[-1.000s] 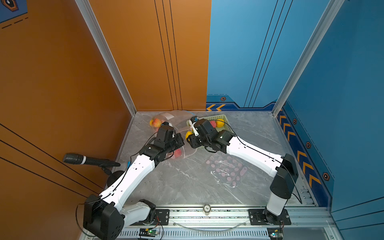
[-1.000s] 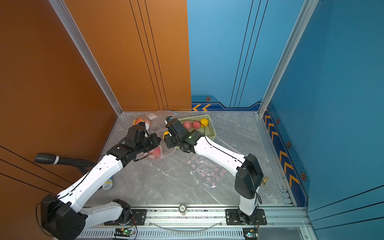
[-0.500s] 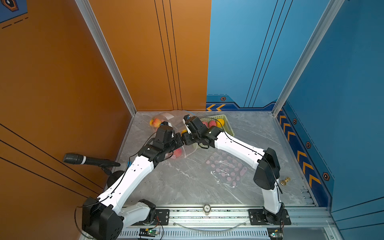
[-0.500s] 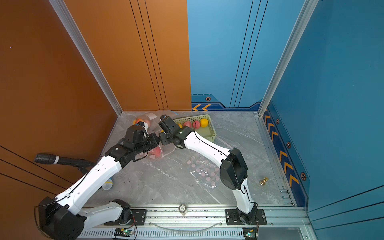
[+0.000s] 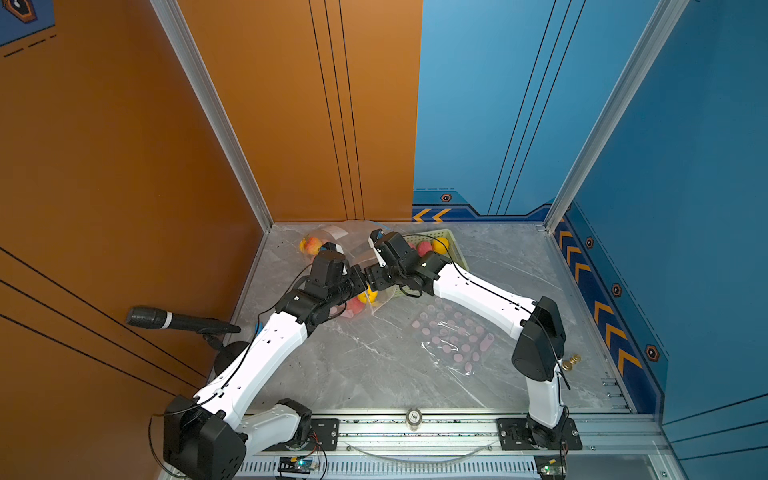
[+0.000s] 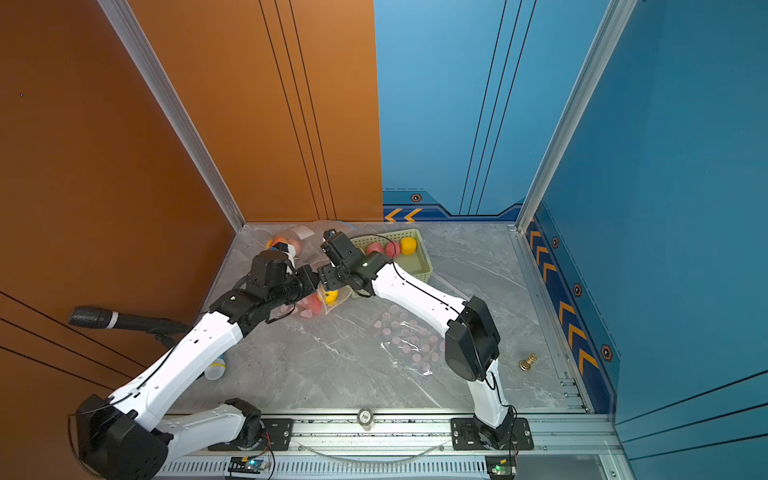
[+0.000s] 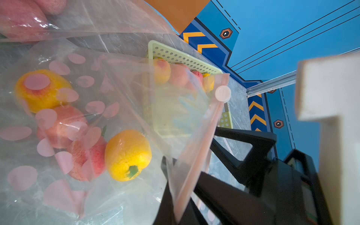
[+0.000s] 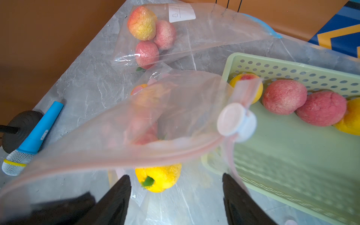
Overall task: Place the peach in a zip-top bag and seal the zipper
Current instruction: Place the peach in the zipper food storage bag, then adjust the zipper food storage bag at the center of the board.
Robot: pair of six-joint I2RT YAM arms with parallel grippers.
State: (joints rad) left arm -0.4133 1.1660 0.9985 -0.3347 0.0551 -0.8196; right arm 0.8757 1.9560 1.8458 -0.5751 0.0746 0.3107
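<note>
A clear zip-top bag [image 7: 116,97] with pink spots lies open between both arms, and its round slider [image 8: 233,120] sits at the far end of the zipper. My left gripper [image 7: 176,214] is shut on the bag's pink zipper edge and holds the mouth up. A yellow peach [image 8: 158,179] lies inside the bag beside pink peaches [image 7: 64,126]. My right gripper [image 8: 175,187] stands open at the bag's mouth, just above the yellow peach, with nothing between its fingers. In both top views the two grippers meet over the bag [image 5: 357,303], and the yellow peach [image 6: 330,296] shows below them.
A green perforated basket [image 8: 292,155] with several peaches [image 8: 284,96] stands right behind the bag. Another clear bag of peaches [image 8: 148,33] lies near the back corner. A flat spotted bag [image 5: 453,340] lies mid-table. A black microphone [image 5: 178,322], a blue microphone [image 8: 39,128] and a brass piece [image 5: 571,361] are also here.
My right arm swung left from the basket to the bag's mouth with the yellow peach. Its jaws opened and the peach now lies inside the bag. The left gripper kept its hold.
</note>
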